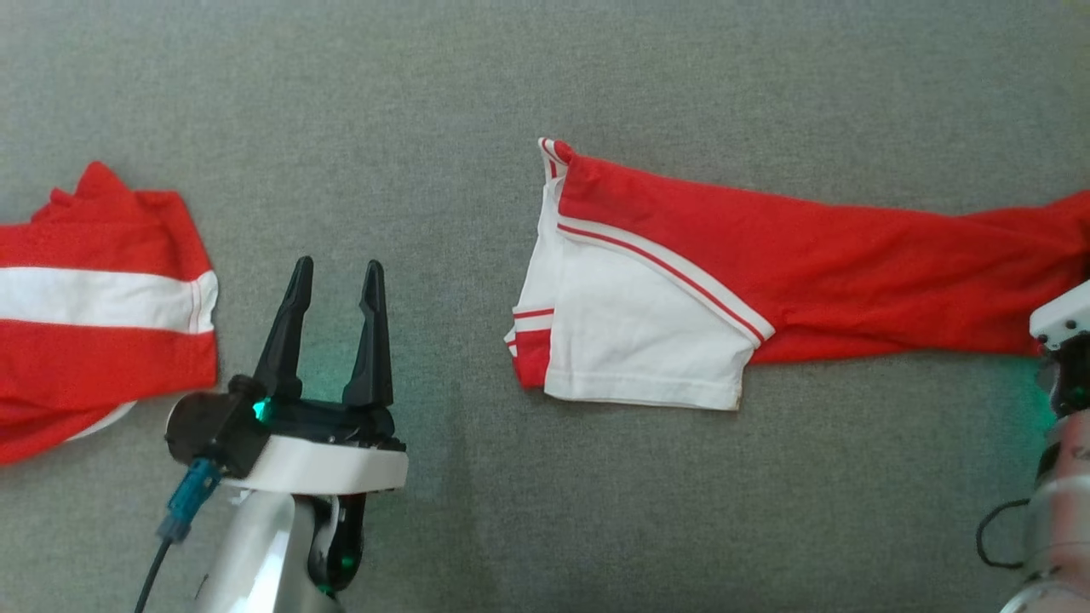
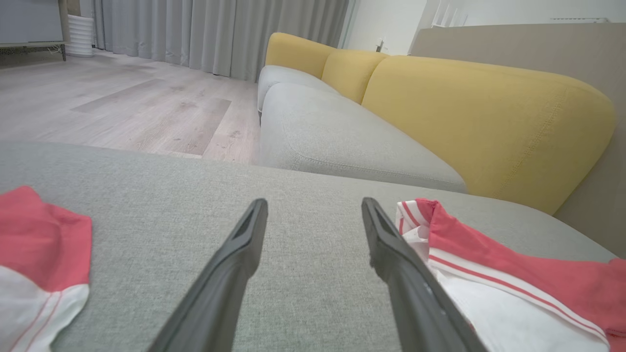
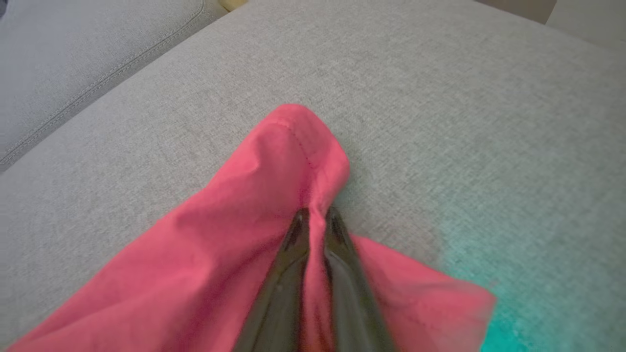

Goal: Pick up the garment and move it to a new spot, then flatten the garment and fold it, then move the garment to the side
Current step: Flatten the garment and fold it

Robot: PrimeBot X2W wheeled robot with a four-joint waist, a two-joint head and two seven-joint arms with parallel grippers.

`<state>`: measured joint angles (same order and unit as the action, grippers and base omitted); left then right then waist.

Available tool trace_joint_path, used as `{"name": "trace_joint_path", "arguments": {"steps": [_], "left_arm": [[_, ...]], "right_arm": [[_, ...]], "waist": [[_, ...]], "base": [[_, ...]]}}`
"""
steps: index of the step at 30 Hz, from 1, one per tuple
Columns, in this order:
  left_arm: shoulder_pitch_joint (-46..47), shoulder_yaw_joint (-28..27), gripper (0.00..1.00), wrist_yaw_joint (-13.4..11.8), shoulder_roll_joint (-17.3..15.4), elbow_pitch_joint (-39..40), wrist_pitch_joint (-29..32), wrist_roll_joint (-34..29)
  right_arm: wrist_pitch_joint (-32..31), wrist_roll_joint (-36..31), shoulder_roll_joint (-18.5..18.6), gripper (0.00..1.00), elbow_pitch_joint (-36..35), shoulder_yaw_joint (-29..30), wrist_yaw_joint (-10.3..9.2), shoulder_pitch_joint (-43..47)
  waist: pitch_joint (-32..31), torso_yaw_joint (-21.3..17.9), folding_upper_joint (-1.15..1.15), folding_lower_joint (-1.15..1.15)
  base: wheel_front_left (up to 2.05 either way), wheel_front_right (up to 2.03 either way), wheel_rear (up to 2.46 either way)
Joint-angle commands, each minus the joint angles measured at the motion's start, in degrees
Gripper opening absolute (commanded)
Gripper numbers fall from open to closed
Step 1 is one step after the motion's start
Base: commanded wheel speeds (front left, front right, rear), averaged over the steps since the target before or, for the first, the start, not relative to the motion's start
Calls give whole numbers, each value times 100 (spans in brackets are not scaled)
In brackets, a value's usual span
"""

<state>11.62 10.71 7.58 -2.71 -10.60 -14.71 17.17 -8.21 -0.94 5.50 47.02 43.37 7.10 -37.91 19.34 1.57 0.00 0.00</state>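
Note:
A red and white garment point(image 1: 681, 255) lies stretched across the grey upholstered surface point(image 1: 426, 102), its white folded end toward the middle and its red part running to the right edge. My right gripper point(image 3: 317, 212) is shut on a fold of the garment's red cloth point(image 3: 234, 234), which bunches up around the fingers. In the head view the right arm's wrist point(image 1: 1063, 340) sits at the garment's right end. My left gripper point(image 1: 338, 266) stands open above bare fabric, left of the garment's white end point(image 2: 513, 288), touching nothing; its fingertips point(image 2: 314, 203) are well apart.
A second red and white striped cloth point(image 1: 94, 315) lies at the left edge, also seen as a cloth point(image 2: 34, 244) in the left wrist view. Beyond the surface stand a grey sofa seat point(image 2: 332, 137) with yellow back cushions point(image 2: 479, 112) and a wooden floor point(image 2: 122, 98).

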Motion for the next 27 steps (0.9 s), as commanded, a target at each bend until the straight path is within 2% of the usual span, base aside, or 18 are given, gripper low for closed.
{"name": "trace_joint_path", "arguments": {"steps": [1, 7, 11, 15, 19, 27], "left_arm": [[84, -224, 100, -9, -17, 158, -29, 54], [-4, -184, 100, -9, -17, 138, -29, 115], [-98, -184, 100, -9, -17, 139, -29, 200], [-205, -179, 100, -9, -17, 125, -29, 254], [-297, -201, 100, -9, -17, 130, -29, 296], [-533, -260, 100, -9, -17, 149, -29, 338]], "right_arm": [[-82, 51, -2, 0, -75, -169, 39, 125], [153, -180, 321, 0, -347, 14, 39, 337], [228, -352, 348, 0, -436, 246, 39, 366], [304, -484, 327, 0, -514, 235, 39, 371], [324, -474, 192, 0, -601, 28, 39, 355], [269, 101, -171, 0, -1182, -951, 39, 496]], "waist": [[-79, -17, 0, 0], [-380, -27, 0, 0], [-622, 4, 0, 0], [-829, 43, 0, 0], [-976, 63, 0, 0], [-1412, 54, 0, 0]], "base": [[0, 0, 0], [0, 0, 0], [0, 0, 0], [0, 0, 0], [0, 0, 0], [0, 0, 0]]}}
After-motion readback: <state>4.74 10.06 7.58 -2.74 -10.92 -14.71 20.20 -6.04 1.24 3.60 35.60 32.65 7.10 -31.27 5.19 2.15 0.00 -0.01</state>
